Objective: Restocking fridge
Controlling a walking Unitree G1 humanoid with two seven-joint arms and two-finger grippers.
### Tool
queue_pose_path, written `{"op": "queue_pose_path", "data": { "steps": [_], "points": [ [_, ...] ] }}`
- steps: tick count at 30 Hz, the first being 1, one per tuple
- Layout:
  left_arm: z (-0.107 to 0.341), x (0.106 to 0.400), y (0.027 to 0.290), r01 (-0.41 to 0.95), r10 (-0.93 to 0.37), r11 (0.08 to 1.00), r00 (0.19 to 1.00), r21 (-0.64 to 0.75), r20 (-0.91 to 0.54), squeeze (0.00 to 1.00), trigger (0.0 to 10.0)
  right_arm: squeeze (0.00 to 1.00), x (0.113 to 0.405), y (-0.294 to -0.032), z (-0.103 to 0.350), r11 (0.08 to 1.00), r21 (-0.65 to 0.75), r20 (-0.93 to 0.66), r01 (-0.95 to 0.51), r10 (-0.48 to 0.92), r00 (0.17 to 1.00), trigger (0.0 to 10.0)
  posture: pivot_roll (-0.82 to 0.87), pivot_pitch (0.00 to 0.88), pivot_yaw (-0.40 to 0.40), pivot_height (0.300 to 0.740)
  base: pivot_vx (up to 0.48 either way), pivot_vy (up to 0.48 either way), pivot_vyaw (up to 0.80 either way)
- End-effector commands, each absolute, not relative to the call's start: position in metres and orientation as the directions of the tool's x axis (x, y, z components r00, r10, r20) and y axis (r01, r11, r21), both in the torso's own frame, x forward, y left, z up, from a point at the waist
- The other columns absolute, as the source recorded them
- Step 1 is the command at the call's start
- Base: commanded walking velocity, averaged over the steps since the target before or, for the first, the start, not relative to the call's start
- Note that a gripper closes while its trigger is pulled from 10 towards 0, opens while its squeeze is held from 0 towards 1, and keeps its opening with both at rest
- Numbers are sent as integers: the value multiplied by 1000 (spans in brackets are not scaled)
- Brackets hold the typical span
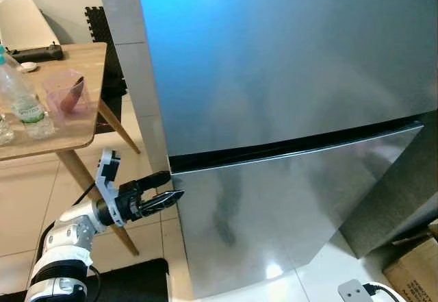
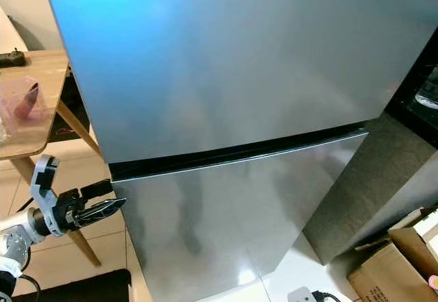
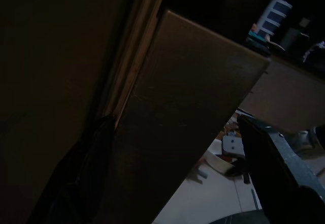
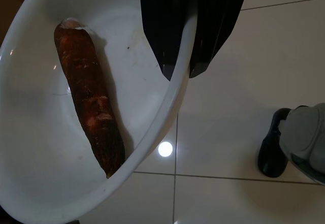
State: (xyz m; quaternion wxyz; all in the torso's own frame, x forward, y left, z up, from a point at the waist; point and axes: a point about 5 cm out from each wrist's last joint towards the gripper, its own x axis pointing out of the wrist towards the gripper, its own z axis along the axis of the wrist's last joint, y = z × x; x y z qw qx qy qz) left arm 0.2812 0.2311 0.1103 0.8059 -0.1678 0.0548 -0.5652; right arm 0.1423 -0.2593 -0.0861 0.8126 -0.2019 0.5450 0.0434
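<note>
Step in hand: opening the fridge [image 1: 287, 96], judged from the left claw [image 1: 170, 196] set at the door edge while both doors are shut.
Fridge: a two-door steel fridge, upper door [image 1: 274, 55] over lower door [image 1: 287, 206], with a dark seam [image 1: 294, 144] running between them.
Left claw: low at the fridge's left edge, just under the seam, at the top corner of the lower door. Its two black fingers lie close together and taper to a point; they grip nothing that I can see. In the left wrist view one finger [image 3: 81, 178] sits against the door's edge.
Right claw: its fingers [image 4: 175, 36] are clamped on the rim of a white bowl [image 4: 30, 193], one inside and one outside.
Load: a long reddish-brown root, likely a sweet potato [image 4: 91, 102], lies loose in the bowl, over the tiled floor [image 4: 254, 82].
Doing it well: the finger tips should hook behind the door's edge, not slide over its face; steel is smooth and a shallow hold will likely slip.
Pull: draw outward in an arc about the hinges, which are probably on the far right side, slowly until the seal lets go.
Bowl: keep it level meanwhile, or the root may roll out.
Nearby: a wooden counter [image 1: 75, 137] with a water bottle [image 1: 20, 96] and a pink cup [image 1: 67, 96] stands to the left; the left arm's elbow should stay off its leg [image 1: 96, 192].
</note>
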Motion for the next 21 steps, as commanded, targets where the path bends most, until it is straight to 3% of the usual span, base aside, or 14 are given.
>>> {"op": "queue_pose_path", "data": {
  "steps": [1,12,17,21],
  "points": [
    [99,275,194,922,-979,118,170,-369,110,0,10000,0,139,-259,-87,916,-282,-906,-285,-157,393,10000,-40,0,-30,740,0,0,0],
    [95,271,192,919,-988,95,132,-382,74,0,10000,0,139,-260,-87,913,-286,-906,-290,-159,393,10000,-38,0,-32,740,0,0,0],
    [93,274,197,913,-982,157,186,-377,41,0,10000,0,139,-259,-87,912,-286,-906,-293,-157,394,10000,-37,0,-32,740,0,0,0],
    [94,274,196,914,-982,152,182,-377,44,0,10000,0,140,-259,-87,912,-285,-906,-294,-156,394,10000,-38,0,-32,740,0,0,0]
  ]
}}
